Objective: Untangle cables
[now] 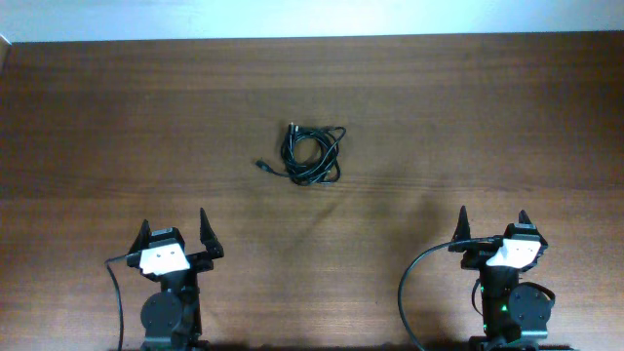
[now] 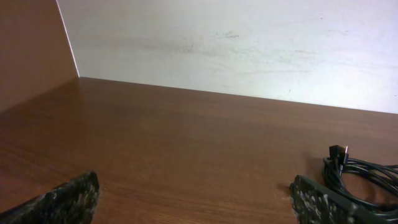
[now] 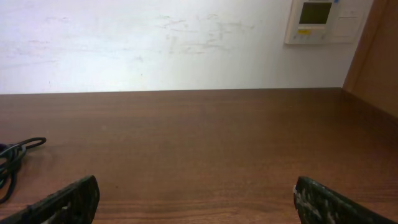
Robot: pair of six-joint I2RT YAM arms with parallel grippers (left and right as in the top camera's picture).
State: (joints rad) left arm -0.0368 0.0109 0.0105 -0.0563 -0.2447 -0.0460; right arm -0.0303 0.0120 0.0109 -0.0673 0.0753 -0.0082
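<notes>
The cables (image 1: 312,154) lie as one bundle of thin black loops on the wooden table (image 1: 468,117), a little above centre, with a plug end sticking out at the left. My left gripper (image 1: 175,232) is open and empty near the front left, well short of the bundle. My right gripper (image 1: 492,220) is open and empty near the front right. In the left wrist view the cables (image 2: 364,177) show at the right edge, beyond my open fingers (image 2: 196,199). In the right wrist view the cables (image 3: 11,163) show at the left edge, beyond my open fingers (image 3: 198,199).
A white wall (image 2: 249,43) runs along the table's far edge. A white wall panel (image 3: 326,20) hangs at the far right. Thicker black wires (image 1: 409,288) trail from the grippers at the front.
</notes>
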